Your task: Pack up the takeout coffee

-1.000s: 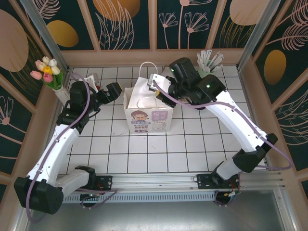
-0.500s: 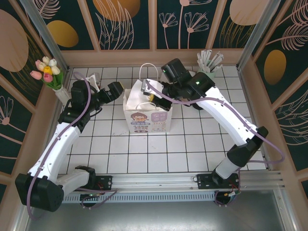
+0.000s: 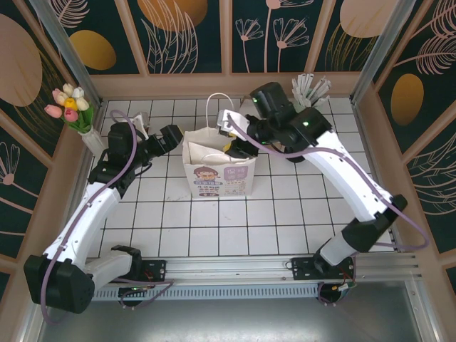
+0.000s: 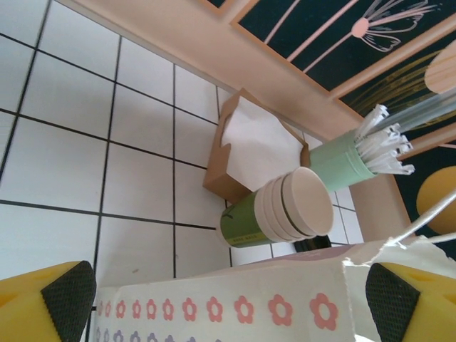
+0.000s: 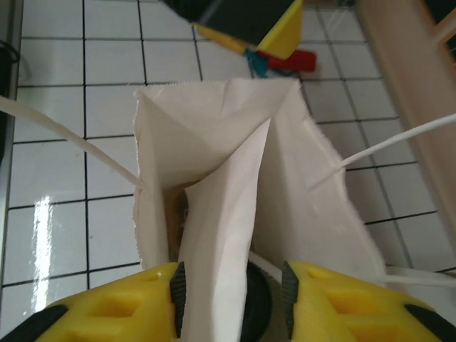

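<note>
A white paper bag [image 3: 217, 174] stands open-topped mid-table. My right gripper [image 3: 235, 146] hangs over its right top edge, pointing down into it. In the right wrist view the right gripper [image 5: 234, 296] has its jaws apart. Between them are a white napkin and the dark round top of the takeout coffee [image 5: 258, 306], low inside the bag; its green side is hidden. The right pad stands clear of it. My left gripper [image 3: 173, 135] is wide open beside the bag's left side. In its own view the left gripper [image 4: 228, 299] spans the flower-printed bag [image 4: 214, 306] edge.
Behind the bag are a stack of green paper cups [image 4: 278, 214], a brown napkin box [image 4: 253, 146] and a mint-green pot of wrapped straws [image 3: 310, 89]. A vase of tulips [image 3: 71, 107] stands far left. Wooden walls close the back and sides.
My right gripper's jaws have parted over the bag, and its wrist has shifted slightly right since half a second ago. The left arm has barely moved.
</note>
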